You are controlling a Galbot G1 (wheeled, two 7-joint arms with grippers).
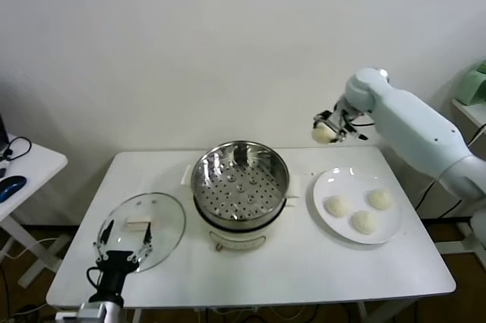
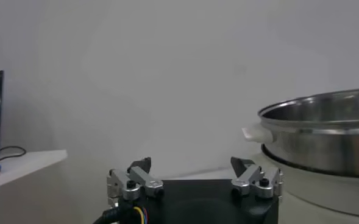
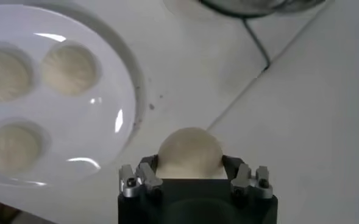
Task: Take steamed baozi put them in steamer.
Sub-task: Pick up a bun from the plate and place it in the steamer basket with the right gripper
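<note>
My right gripper [image 1: 326,131] hangs high above the table's far right, between the steamer and the plate, shut on one cream-white baozi [image 3: 189,152] that fills the space between its fingers. Three more baozi [image 1: 337,206] [image 1: 379,199] [image 1: 364,221] lie on the white plate [image 1: 331,185] at the right. The steamer [image 1: 240,183], a shiny steel basket with a perforated bottom on a white base, stands at the table's middle with nothing in it. My left gripper [image 1: 122,240] stays high at the front left, over the glass lid, open and holding nothing.
A flat round glass lid [image 1: 156,213] lies on the table to the left of the steamer. A small white side table [image 1: 34,159] with a cable and a blue object stands at the far left. A dark cord [image 3: 256,45] runs from the cooker.
</note>
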